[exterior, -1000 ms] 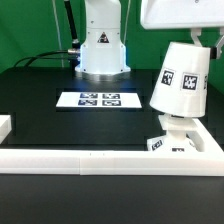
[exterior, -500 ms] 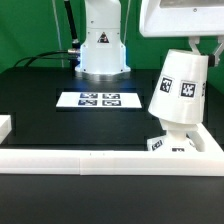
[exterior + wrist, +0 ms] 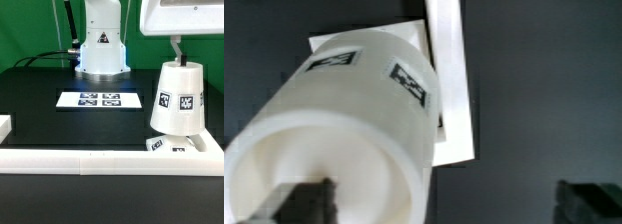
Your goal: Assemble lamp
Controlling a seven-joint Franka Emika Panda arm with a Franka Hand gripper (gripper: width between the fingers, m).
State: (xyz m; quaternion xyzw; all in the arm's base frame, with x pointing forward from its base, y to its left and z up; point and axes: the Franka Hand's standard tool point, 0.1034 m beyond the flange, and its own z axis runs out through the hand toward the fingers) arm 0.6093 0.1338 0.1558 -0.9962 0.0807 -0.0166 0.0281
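The white cone shade (image 3: 180,98) stands upright over the flat square base (image 3: 165,146) at the exterior view's right, its tags facing forward. The bulb is hidden under the shade. My gripper (image 3: 196,46) is just above the shade's top, and one finger (image 3: 177,47) reaches down inside the narrow end. In the wrist view the shade (image 3: 349,130) fills the near side. My gripper (image 3: 446,203) has its two dark fingertips (image 3: 304,200) wide apart. One fingertip lies inside the shade's rim and the other stands free over the dark table.
A long white rail (image 3: 60,158) runs along the table's front edge and turns back at the exterior view's right. The marker board (image 3: 100,99) lies in the middle of the black table. The robot's white pedestal (image 3: 102,45) stands at the back.
The shade was tilted and held higher. It has now come down and stands upright on the base. The fingers now stand apart, one of them inside its top.
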